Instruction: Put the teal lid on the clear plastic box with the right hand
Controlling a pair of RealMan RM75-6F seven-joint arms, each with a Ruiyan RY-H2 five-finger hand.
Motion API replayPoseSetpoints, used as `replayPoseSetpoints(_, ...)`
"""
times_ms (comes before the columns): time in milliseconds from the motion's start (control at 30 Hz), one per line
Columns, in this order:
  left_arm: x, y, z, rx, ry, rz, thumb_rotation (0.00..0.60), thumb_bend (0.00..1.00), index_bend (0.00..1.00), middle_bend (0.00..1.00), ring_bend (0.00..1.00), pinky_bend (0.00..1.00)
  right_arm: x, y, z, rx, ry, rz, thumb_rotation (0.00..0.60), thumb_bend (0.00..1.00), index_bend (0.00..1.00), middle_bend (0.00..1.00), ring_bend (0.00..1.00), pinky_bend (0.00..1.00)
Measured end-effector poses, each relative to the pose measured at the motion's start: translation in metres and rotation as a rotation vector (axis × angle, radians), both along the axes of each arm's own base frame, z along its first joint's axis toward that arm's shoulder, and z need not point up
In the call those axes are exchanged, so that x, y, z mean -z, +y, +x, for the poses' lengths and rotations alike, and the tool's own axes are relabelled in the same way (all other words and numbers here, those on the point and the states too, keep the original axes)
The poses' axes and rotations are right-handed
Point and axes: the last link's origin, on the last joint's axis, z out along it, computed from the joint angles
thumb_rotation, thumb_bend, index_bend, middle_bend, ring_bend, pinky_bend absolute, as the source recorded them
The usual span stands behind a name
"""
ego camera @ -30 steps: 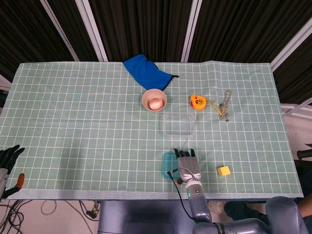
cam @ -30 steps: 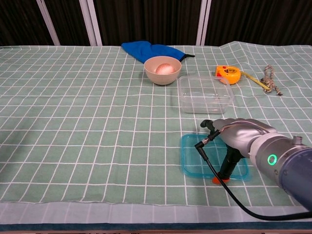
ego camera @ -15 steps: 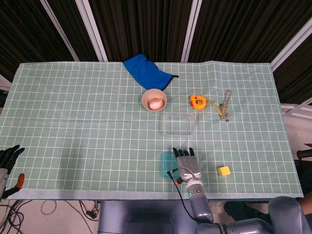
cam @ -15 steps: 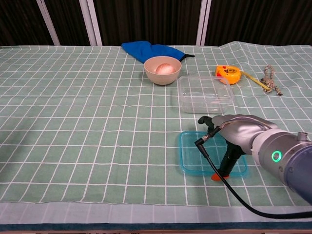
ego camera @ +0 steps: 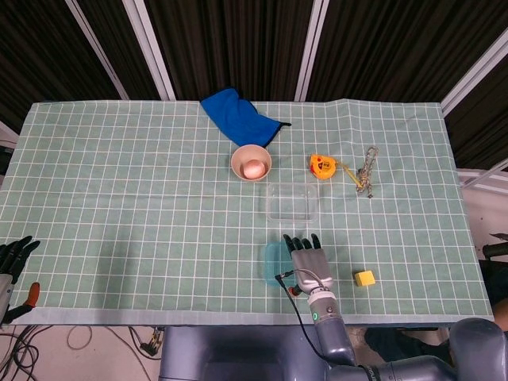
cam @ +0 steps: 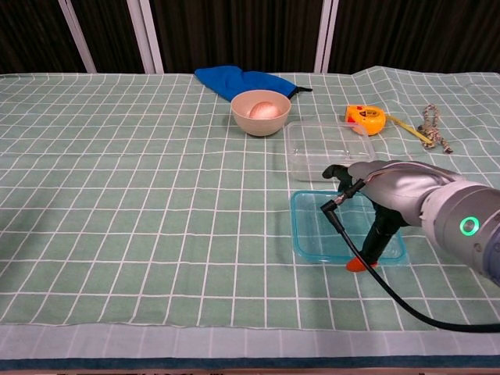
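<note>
- The right hand (cam: pixel 383 205) is reaching over the teal lid (cam: pixel 324 234) near the table's front edge, gripping it: fingers are lying across the top and an orange-tipped thumb (cam: pixel 361 264) is pressing at the lid's near edge.
- From the head view, the same hand (ego camera: pixel 309 258) is covering most of the lid (ego camera: pixel 272 264), with only its left part showing.
- The lid is being lifted just in front of the clear box (cam: pixel 326 148), apart from it; the box is standing open on the green checked cloth (cam: pixel 117 195).
- The left hand (ego camera: pixel 14 252) is resting at the far left edge of the table, fingers slightly apart and holding nothing.
- Behind the box, a bowl (cam: pixel 261 112) is holding a pinkish round object, and a blue cloth (cam: pixel 242 80) is lying beyond it.
- An orange tape measure (cam: pixel 366 118) and a knotted rope (cam: pixel 436 128) are lying to the right of the box.
- A small yellow block (ego camera: pixel 364 278) is sitting right of the right hand.
</note>
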Motion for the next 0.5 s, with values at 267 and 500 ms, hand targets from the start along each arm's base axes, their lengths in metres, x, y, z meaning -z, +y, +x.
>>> replayPoseSetpoints(267,0.0,0.0,0.0,0.001,0.001,0.0,0.6,0.53,0.06,0.0,0.0,0.0,-0.038,-0.005,0.011,-0.024,0.018,-0.041,0.6,0.21,0.0,0.53,0.16,0.0)
replayPoseSetpoints(500,0.001,0.0,0.0,-0.001,0.001,0.0,0.6,0.53,0.06,0.0,0.0,0.0,-0.079,-0.025,0.019,-0.004,0.021,-0.128,0.6,0.21,0.0,0.53,0.16,0.0)
